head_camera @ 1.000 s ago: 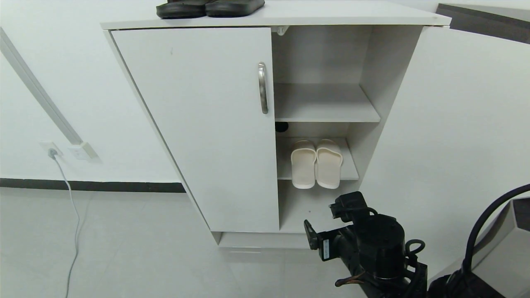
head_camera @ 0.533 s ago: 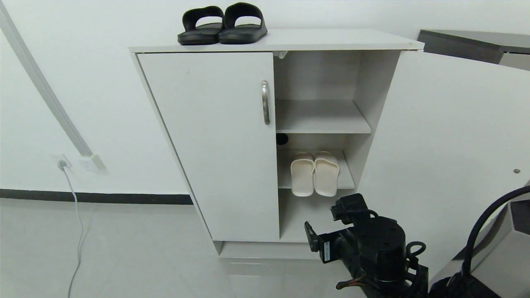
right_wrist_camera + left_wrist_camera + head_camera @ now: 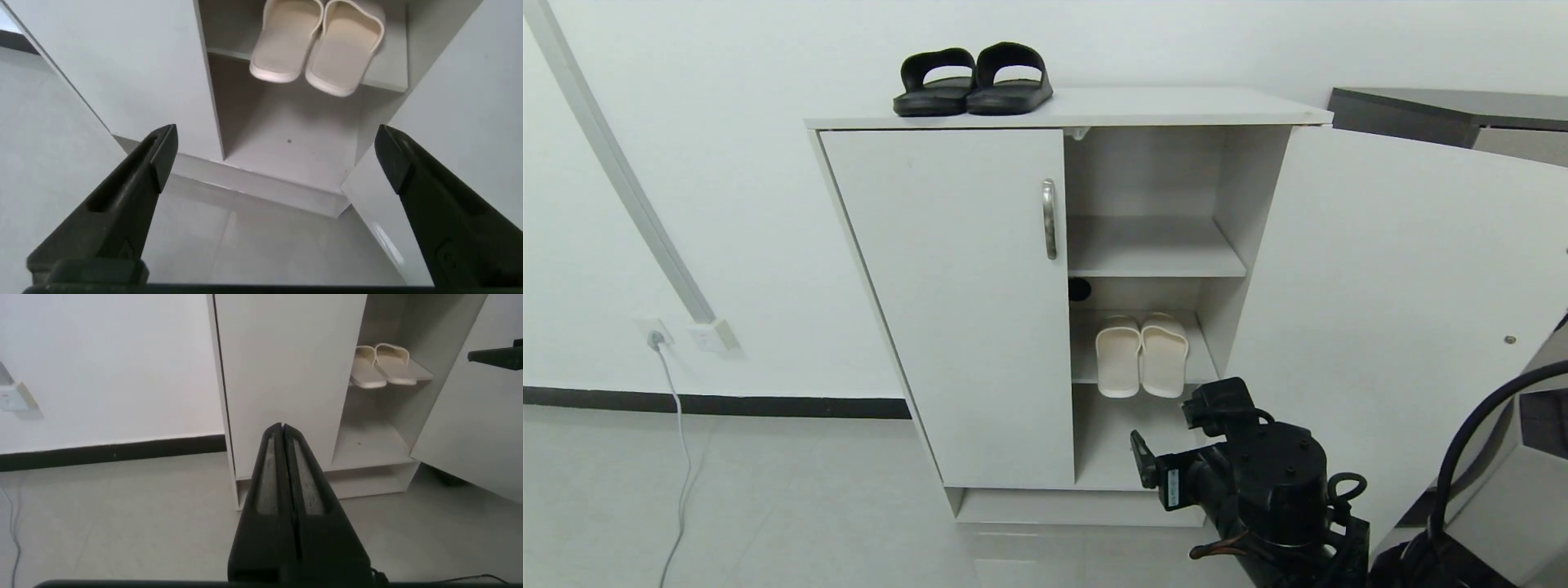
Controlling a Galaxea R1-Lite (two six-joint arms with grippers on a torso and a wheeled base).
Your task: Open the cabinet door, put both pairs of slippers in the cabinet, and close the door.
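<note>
A white cabinet (image 3: 947, 310) stands against the wall, its left door shut and its right door (image 3: 1388, 310) swung wide open. The white slippers (image 3: 1141, 355) lie side by side on the middle shelf, toes inward. The black slippers (image 3: 974, 79) sit on the cabinet's top, at its left. My right gripper (image 3: 1176, 437) hangs low in front of the open compartment, open and empty; between its fingers (image 3: 275, 139) I see the white slippers (image 3: 319, 41) and the bare bottom shelf. My left gripper (image 3: 282, 429) is shut on nothing, level with the floor in front of the shut door, the white slippers (image 3: 391, 365) farther off.
A wall socket (image 3: 654, 335) with a grey cable running to the floor is on the left. A slanted grey trunking strip (image 3: 621, 180) crosses the wall. A dark-topped unit (image 3: 1445, 114) stands behind the open door. Light tiled floor (image 3: 768, 506) stretches before the cabinet.
The whole head picture has shifted: the cabinet now sits lower and smaller, and the black slippers show in full. Slippers, doors and right arm keep their places.
</note>
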